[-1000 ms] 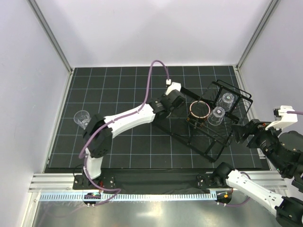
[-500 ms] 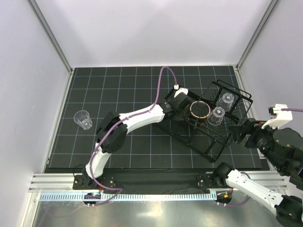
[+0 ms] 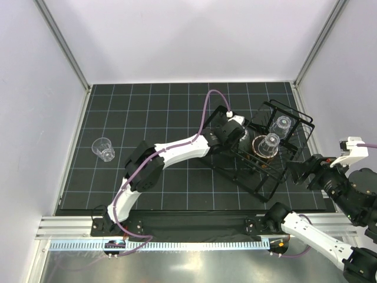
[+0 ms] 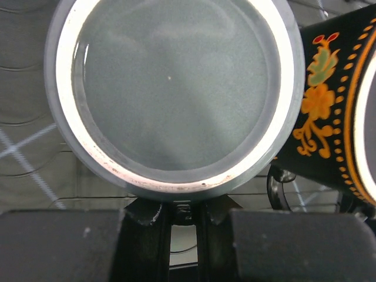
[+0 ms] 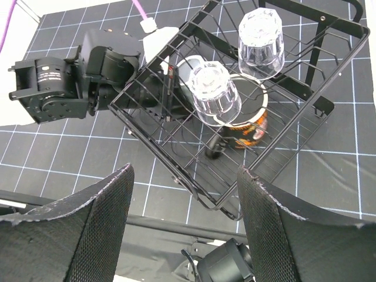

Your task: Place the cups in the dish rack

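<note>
Top camera overhead, whole table; right wrist angled down on dish rack, shared; left wrist extreme close-up.

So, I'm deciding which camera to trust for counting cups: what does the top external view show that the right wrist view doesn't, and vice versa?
Only top external: a lone tumbler on the mat, far left of the dish rack.
Only right wrist: the right gripper seen open, and the orange print on the mug.
Both: the rack, two upturned tumblers and the mug in it, and the left gripper reaching in. The second mug it grips is plain only from the wrist.
</note>
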`<action>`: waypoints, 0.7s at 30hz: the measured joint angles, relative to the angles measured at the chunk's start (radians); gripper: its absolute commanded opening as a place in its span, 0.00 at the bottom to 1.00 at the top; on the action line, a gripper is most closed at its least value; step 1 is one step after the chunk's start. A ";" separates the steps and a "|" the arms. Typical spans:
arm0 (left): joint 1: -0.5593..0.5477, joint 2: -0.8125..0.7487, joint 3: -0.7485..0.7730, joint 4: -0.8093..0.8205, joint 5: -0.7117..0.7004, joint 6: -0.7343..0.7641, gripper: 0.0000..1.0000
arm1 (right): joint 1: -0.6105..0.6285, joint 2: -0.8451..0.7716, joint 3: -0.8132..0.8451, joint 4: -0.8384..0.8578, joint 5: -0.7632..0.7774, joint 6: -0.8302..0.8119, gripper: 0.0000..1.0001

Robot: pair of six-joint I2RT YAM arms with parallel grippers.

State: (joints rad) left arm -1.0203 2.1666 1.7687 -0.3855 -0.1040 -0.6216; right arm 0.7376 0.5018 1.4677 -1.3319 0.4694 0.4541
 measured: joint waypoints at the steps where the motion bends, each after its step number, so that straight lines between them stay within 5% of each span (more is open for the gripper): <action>1: -0.003 0.005 0.000 0.005 0.011 -0.001 0.00 | 0.000 0.000 -0.002 0.000 -0.001 0.000 0.72; 7: -0.005 0.011 0.000 0.016 0.042 -0.007 0.00 | 0.000 0.010 -0.004 0.000 -0.006 -0.003 0.72; 11: -0.001 0.030 0.026 -0.003 0.049 -0.023 0.00 | 0.000 0.049 -0.004 -0.001 -0.025 -0.012 0.87; 14: 0.006 0.059 0.061 -0.020 0.058 -0.035 0.00 | 0.000 0.090 -0.005 -0.001 -0.048 -0.020 0.88; 16: 0.008 0.066 0.065 -0.022 0.058 -0.039 0.00 | 0.000 0.106 -0.005 -0.001 -0.055 -0.020 1.00; 21: 0.009 0.066 0.069 -0.033 0.052 -0.047 0.00 | 0.000 0.119 0.008 -0.009 -0.047 -0.020 1.00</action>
State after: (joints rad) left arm -1.0115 2.2326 1.8374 -0.4183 -0.0521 -0.6685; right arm 0.7376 0.6205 1.4761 -1.3407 0.4221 0.4343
